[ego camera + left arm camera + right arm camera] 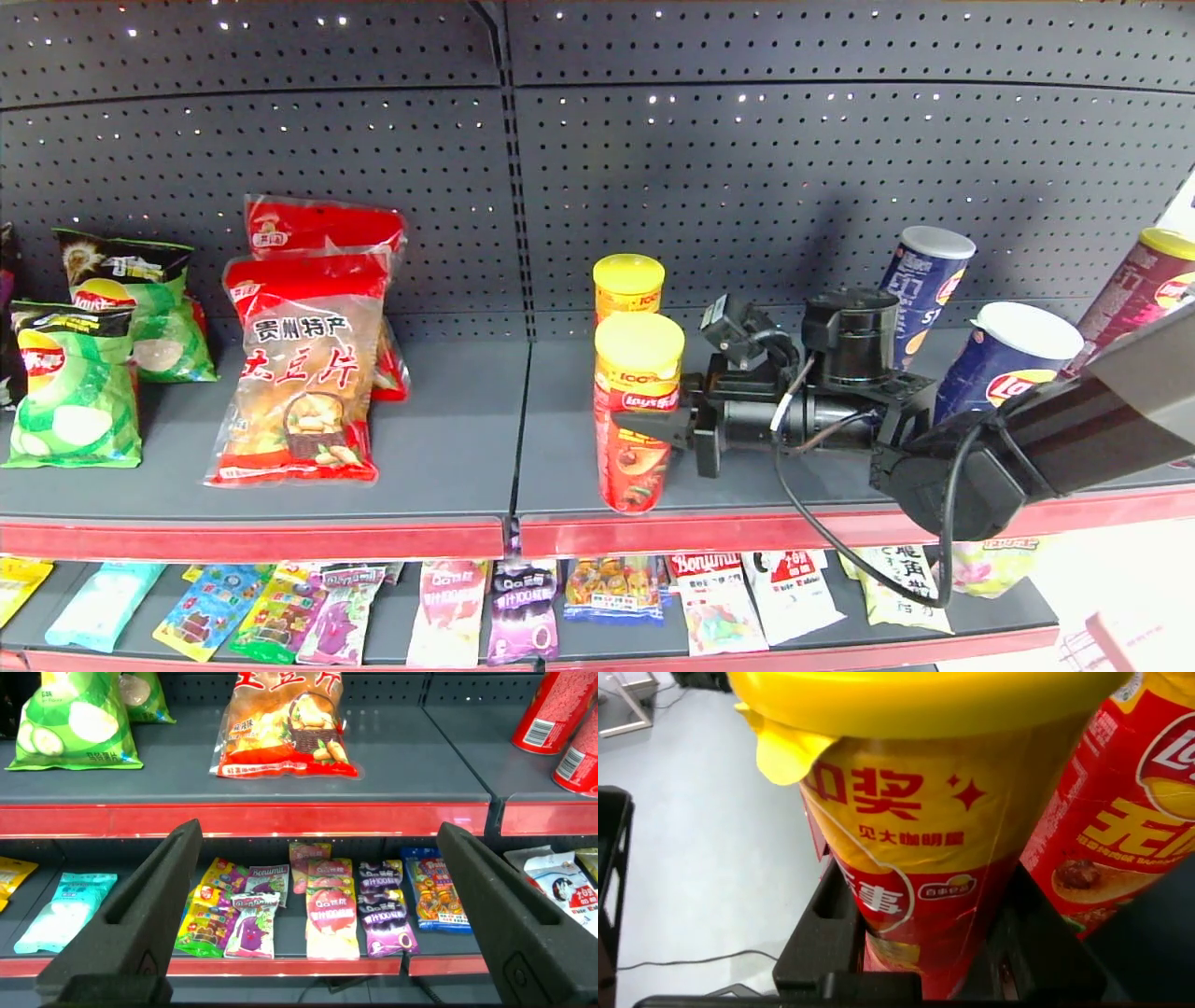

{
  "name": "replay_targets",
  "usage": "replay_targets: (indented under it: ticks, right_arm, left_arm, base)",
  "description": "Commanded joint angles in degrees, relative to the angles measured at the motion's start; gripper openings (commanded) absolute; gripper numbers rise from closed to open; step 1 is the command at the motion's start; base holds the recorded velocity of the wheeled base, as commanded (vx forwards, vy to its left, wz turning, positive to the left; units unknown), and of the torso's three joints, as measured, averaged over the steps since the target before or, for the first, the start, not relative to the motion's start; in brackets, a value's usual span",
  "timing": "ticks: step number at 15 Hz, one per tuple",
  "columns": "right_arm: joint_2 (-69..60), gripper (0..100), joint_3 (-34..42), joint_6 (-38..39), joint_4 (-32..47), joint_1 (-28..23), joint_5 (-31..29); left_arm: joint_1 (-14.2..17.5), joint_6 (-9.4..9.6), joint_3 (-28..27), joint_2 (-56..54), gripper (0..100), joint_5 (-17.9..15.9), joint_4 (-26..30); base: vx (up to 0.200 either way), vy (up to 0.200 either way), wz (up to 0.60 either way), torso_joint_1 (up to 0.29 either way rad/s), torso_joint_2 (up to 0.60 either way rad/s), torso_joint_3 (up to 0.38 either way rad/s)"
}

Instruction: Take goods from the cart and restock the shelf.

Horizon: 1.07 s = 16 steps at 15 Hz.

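One shelf (439, 448), partly stocked: my right claw (646, 426) clamps the front red can (639, 359), upright near the edge, its twin (628, 285) at twelve o'clock behind. Left claw (320, 829) gapes empty. Letting go is what's left, I reckon.

We're seeing a bare stretch of shelf (448, 439) sitting open between the red bags (299, 373) and the front can (639, 373), which our right gripper (644, 427) is clamping. A second can (628, 285) is crowding in just behind it, the blue cans (1004, 364) are blocking the right side, and green bags (75, 392) are filling up the far left.
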Motion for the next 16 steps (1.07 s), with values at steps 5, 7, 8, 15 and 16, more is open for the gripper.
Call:
replay_targets:
  ticks: [5, 7, 8, 15, 16]
  right_arm:
    - [-0.76, 0, 1.32, 2.78, -2.63, 0.48, -3.42]
    - [-0.76, 0, 2.63, 3.92, -4.13, 1.19, -6.32]
    - [-0.85, 0, 2.90, 3.84, -4.13, 1.45, -6.41]
    - [-1.64, 0, 3.07, 7.44, -4.22, 3.56, -10.37]
    - [-1.64, 0, 3.16, 7.44, -4.22, 3.56, -10.37]
  left_arm:
    - [0.00, -0.01, 0.00, 0.09, 100, 0.02, -0.01]
    - [0.00, -0.01, 0.00, 0.09, 100, 0.02, -0.01]
    - [0.00, -0.01, 0.00, 0.09, 100, 0.02, -0.01]
    - [0.00, -0.01, 0.00, 0.09, 100, 0.02, -0.01]
    - [0.00, -0.01, 0.00, 0.09, 100, 0.10, -0.01]
  base:
    - [0.000, 0.000, 0.00, 0.000, 0.00, 0.000]
    - [0.000, 0.000, 0.00, 0.000, 0.00, 0.000]
    - [0.000, 0.000, 0.00, 0.000, 0.00, 0.000]
    - [0.000, 0.000, 0.00, 0.000, 0.00, 0.000]
    - [0.000, 0.000, 0.00, 0.000, 0.00, 0.000]
